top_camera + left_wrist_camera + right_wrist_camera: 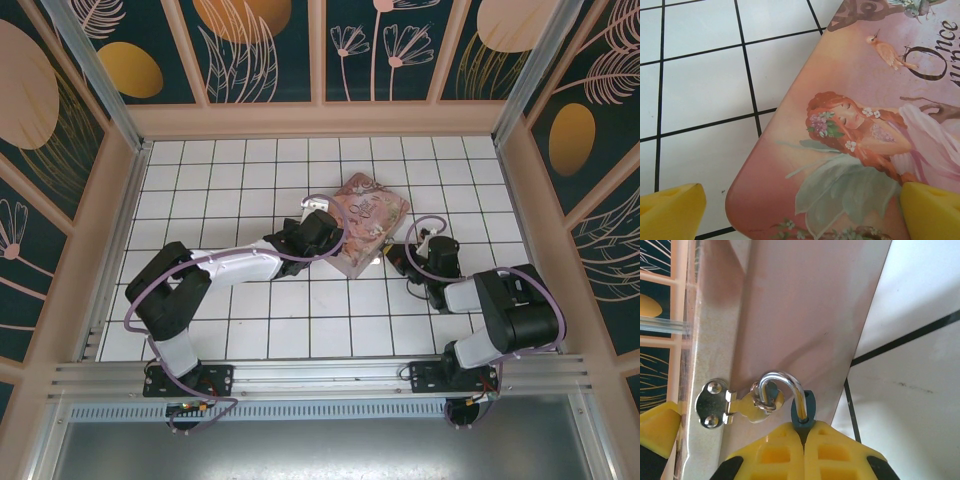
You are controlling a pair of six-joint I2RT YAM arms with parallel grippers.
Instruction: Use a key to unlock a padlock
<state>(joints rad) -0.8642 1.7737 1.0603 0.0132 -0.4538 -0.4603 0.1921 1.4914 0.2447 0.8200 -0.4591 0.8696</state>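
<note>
My right gripper (804, 428) is shut on the blue body of the padlock (804, 409), and only the top of the body shows above the yellow fingers. One leg of its silvery shackle (786, 380) enters the body. The other end curves down through the ring of the tin's hasp (762, 402) and looks clear of the body. My left gripper (802, 216) is open, its yellow fingers (671, 212) spread over the near corner of the pink tin box (855, 125). From the top view, the left gripper (325, 232) is at the tin's left side and the right gripper (408, 252) at its right. The key is out of view.
The pink picture-printed tin box (375, 212) lies on the white tiled floor (250, 180) between the two arms. A metal hasp plate (711, 404) is riveted to the tin's side. Patterned walls (320, 50) enclose the floor on three sides.
</note>
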